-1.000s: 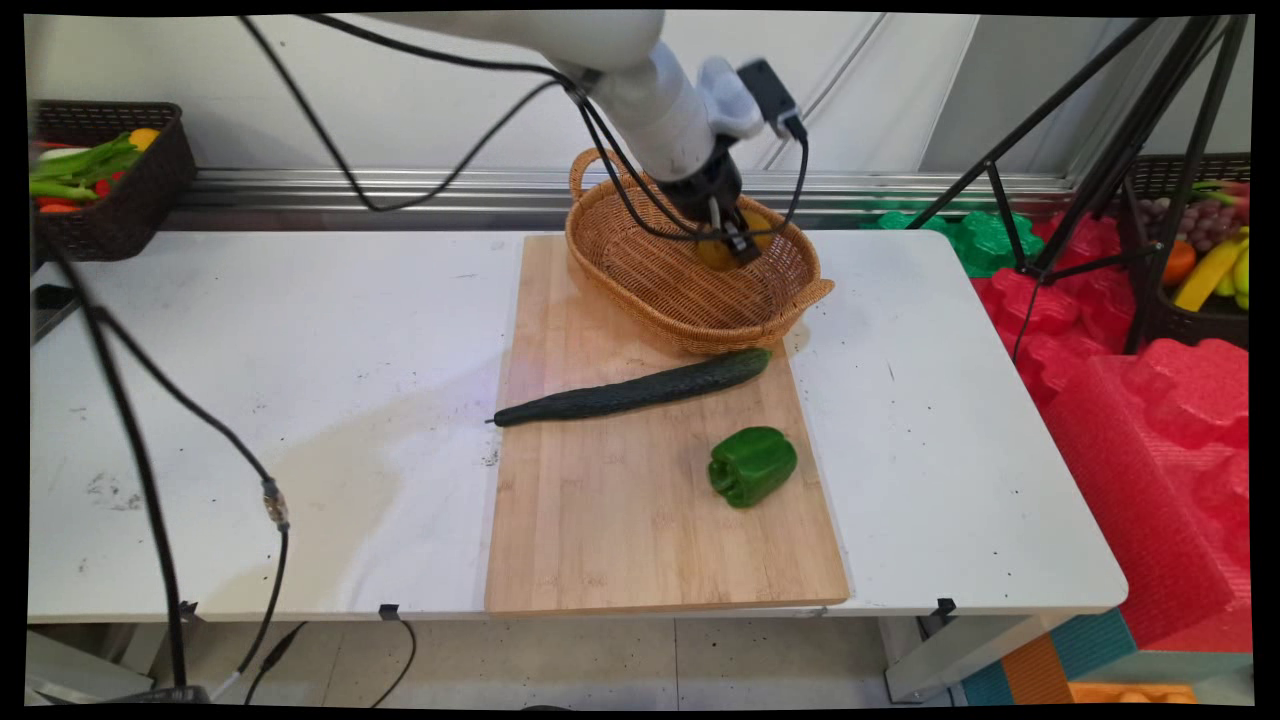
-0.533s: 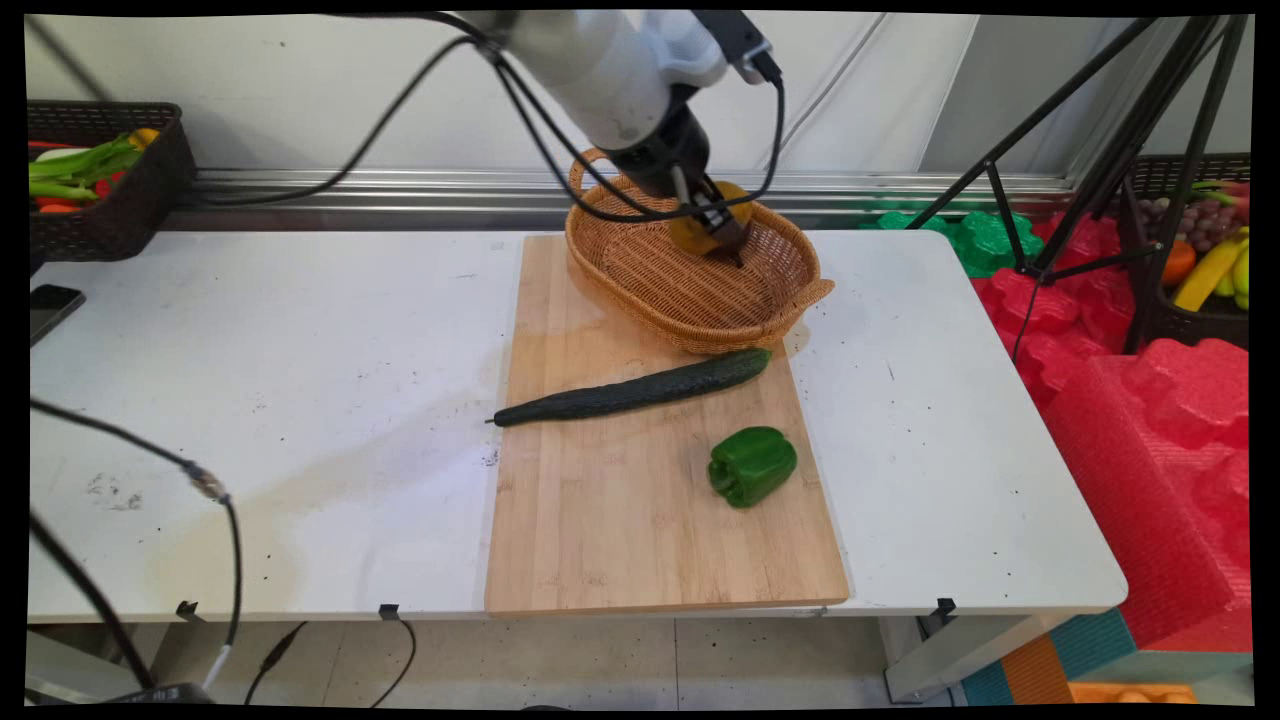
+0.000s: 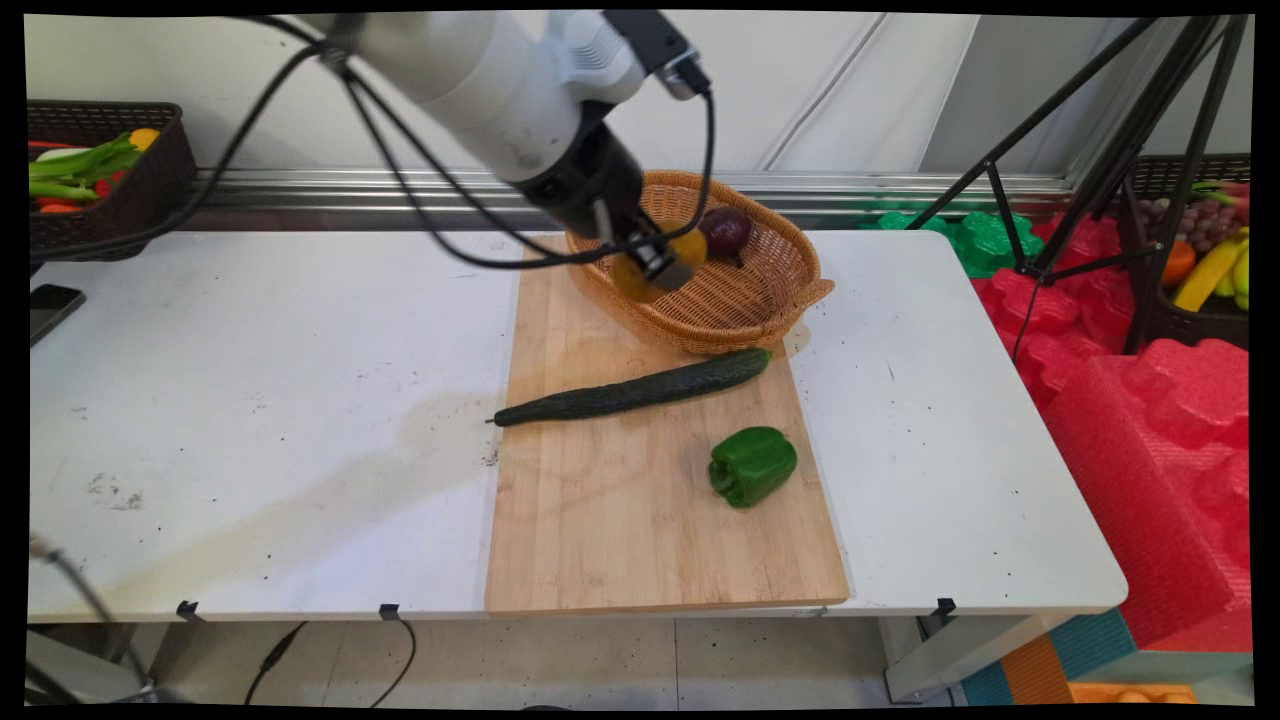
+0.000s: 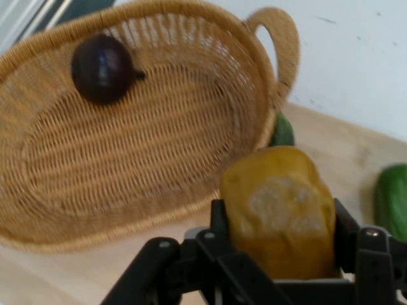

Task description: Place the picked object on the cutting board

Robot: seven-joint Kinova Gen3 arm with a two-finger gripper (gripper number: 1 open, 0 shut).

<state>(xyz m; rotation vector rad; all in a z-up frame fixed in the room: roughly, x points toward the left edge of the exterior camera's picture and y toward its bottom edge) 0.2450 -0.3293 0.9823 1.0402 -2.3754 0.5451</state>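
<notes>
My gripper [image 3: 655, 268] [image 4: 278, 244] is shut on a yellow-orange fruit [image 4: 278, 213] [image 3: 690, 244], held in the air over the near left rim of a wicker basket [image 3: 760, 300] [image 4: 127, 159]. A dark purple onion [image 3: 726, 233] [image 4: 102, 68] lies inside the basket at its far side. The basket rests on the far end of a wooden cutting board [image 3: 620, 520]. A long dark cucumber [image 3: 635, 390] lies across the board just in front of the basket. A green bell pepper [image 3: 752, 465] sits nearer the board's right edge.
A dark basket of vegetables [image 3: 100, 175] stands at the far left of the white table [image 3: 250, 400]. A black tripod [image 3: 1100, 170], red and green foam pieces [image 3: 1150, 400] and a fruit basket [image 3: 1200, 260] stand beyond the table's right side.
The gripper has lifted the yellow-orange fruit from the basket's far side and carried it left and nearer, over the rim. The purple onion behind it is now uncovered.
</notes>
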